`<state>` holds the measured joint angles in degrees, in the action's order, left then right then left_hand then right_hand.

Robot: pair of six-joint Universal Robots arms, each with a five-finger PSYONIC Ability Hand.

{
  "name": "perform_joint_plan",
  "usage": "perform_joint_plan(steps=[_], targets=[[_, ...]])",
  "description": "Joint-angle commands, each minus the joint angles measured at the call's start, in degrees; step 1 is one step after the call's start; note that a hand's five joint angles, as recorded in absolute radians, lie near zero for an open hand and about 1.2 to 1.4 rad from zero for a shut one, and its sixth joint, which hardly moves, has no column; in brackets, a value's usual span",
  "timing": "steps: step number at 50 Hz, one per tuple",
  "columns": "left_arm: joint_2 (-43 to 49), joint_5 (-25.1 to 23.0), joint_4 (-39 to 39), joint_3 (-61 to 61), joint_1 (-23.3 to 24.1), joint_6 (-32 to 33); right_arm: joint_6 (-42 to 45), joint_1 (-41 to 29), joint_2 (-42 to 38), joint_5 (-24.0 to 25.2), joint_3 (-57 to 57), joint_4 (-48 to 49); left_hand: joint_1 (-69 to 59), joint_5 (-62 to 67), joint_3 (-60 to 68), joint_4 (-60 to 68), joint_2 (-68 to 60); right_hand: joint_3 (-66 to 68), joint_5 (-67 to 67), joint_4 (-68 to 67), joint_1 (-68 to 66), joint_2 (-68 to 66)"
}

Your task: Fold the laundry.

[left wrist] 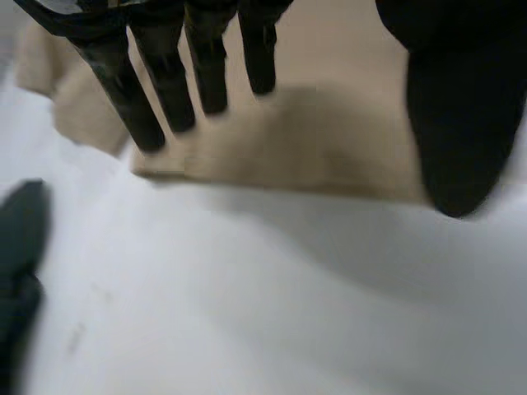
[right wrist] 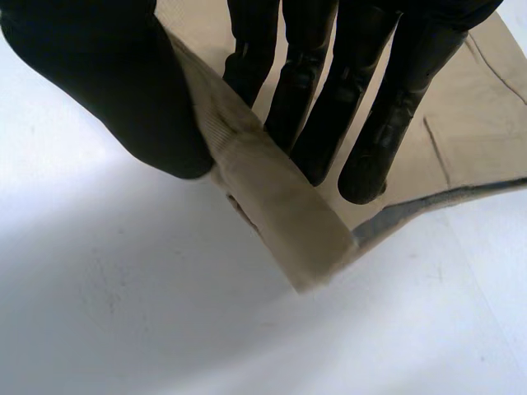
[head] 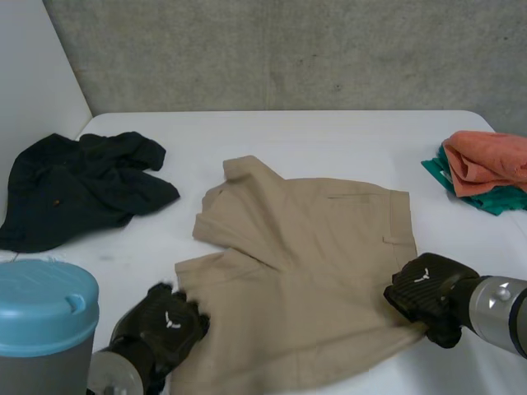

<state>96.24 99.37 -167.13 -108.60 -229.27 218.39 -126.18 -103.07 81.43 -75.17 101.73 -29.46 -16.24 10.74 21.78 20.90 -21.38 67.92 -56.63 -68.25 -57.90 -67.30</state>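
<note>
Left hand [head: 165, 323], fingers straight, meets a corner of the tan garment [head: 305, 263], likely soft and limp, best gripped where right hand [head: 428, 292] pinches its edge band.

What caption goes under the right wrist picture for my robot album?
The right hand pinches the edge of the tan shorts between thumb and fingers, lifting it off the white table.

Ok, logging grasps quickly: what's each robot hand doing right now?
Left robot hand: open, straight fingers at the edge of the beige garment.
Right robot hand: shut, pinching the beige garment's edge.
</note>
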Motion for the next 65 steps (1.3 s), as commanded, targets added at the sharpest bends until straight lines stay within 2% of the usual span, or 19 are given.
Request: perform_joint_plan(steps=[1,4,9,13,20,28,32,33,35,39,43,44,48,55,57,61,64,65], targets=[[0.95,-0.49,-7.92,7.6,-5.47,0.28,-0.03,1.29,-0.04,0.37,1.01,3.08,3.5,-8.01,-9.04,-8.17,8.64,12.08,-13.37,-11.75,-22.1,-12.7],[3.76,-0.84,-12.15,9.89,-7.33,0.28,-0.12,1.29,-0.05,0.37,1.53,4.49,3.5,-8.0,-9.04,-8.17,8.64,12.08,-13.37,-11.75,-22.1,-12.7],[13.41,-5.22,-18.92,16.82,-9.44,0.11,-1.08,0.94,-0.05,0.46,2.24,8.0,-0.52,-3.98,-5.02,-4.14,4.62,12.08,-13.37,-11.75,-22.1,-12.7],[19.75,-9.79,-19.9,21.48,-11.63,-1.12,-3.28,0.76,-0.22,0.55,2.41,10.12,-8.26,3.76,2.72,3.59,-3.12,12.08,-13.37,-11.75,-22.1,-12.7],[27.5,-15.34,-19.98,27.38,-13.22,-5.6,-4.69,0.59,-0.57,0.55,3.2,12.23,-13.98,9.48,8.44,9.31,-8.84,12.08,-13.37,-11.75,-22.1,-12.7],[34.53,-15.87,-20.34,32.57,-13.75,-7.27,-4.78,1.03,-0.66,0.55,4.08,14.34,-32.3,27.8,26.76,27.64,-27.16,12.08,-13.37,-11.75,-22.1,-12.7],[35.68,-15.96,-20.86,33.45,-13.92,-7.28,-4.96,1.11,-0.75,0.46,4.44,15.31,-50.78,46.28,45.24,46.11,-45.64,12.08,-13.37,-11.75,-22.1,-12.7],[35.94,-15.96,-21.56,33.45,-14.1,-7.36,-5.04,1.11,-0.75,0.55,4.52,15.48,-59.49,54.99,53.95,54.83,-54.35,12.08,-13.37,-11.75,-22.1,-12.7],[36.12,-15.87,-22.27,33.28,-14.1,-7.19,-5.39,1.11,-0.75,0.55,4.61,15.92,-63.75,59.25,58.21,59.08,-58.61,12.08,-13.37,-11.75,-22.1,-12.7],[36.03,-14.38,-23.06,32.58,-14.1,-6.84,-6.27,1.11,-0.66,0.55,4.52,16.8,-63.76,59.26,58.22,59.1,-58.62,12.08,-13.37,-11.75,-22.1,-12.7],[35.15,-8.76,-22.53,31.44,-13.57,-6.75,-6.54,1.03,-0.66,0.46,4.35,16.98,-63.76,59.26,58.22,59.1,-58.62,12.08,-13.37,-11.75,-22.1,-12.7],[34.72,-6.05,-22.53,30.65,-13.31,-6.57,-6.63,1.03,-0.66,0.46,4.35,17.07,-63.76,59.26,58.22,59.1,-58.62,12.08,-13.37,-11.75,-22.1,-12.7],[31.47,-2.08,-22.53,28.37,-12.78,-6.22,-6.63,1.03,-0.66,0.46,4.26,17.07,-63.76,59.26,58.22,59.1,-58.62,12.08,-13.37,-11.75,-22.1,-12.7],[29.88,-1.1,-22.36,27.22,-11.64,-5.52,-7.86,0.85,-0.66,0.55,4.17,17.07,-63.76,59.26,58.22,59.1,-58.62,12.08,-13.37,-11.75,-22.1,-12.7],[30.05,-1.1,-22.44,26.95,-10.76,-5.43,-7.95,0.85,-0.66,0.55,4.17,17.07,-53.75,49.24,48.21,49.08,-48.61,12.08,-13.37,-11.75,-22.1,-12.7],[29.53,-0.66,-22.53,27.21,-10.41,-6.04,-8.21,0.67,-0.57,0.55,4.17,17.16,-41.96,37.46,36.42,37.3,-36.82,12.08,-13.37,-11.75,-22.1,-12.7],[27.61,-0.05,-22.45,26.95,-10.41,-6.22,-8.38,0.76,-0.57,0.55,4.17,17.94,-17.62,13.11,12.08,12.95,-12.48,12.08,-13.37,-11.75,-22.1,-12.7],[26.72,0.13,-22.45,26.86,-10.41,-6.39,-8.38,0.76,-0.57,0.55,4.17,18.38,-17.69,13.19,12.16,13.03,-12.55,12.08,-13.37,-11.75,-22.1,-12.7]])
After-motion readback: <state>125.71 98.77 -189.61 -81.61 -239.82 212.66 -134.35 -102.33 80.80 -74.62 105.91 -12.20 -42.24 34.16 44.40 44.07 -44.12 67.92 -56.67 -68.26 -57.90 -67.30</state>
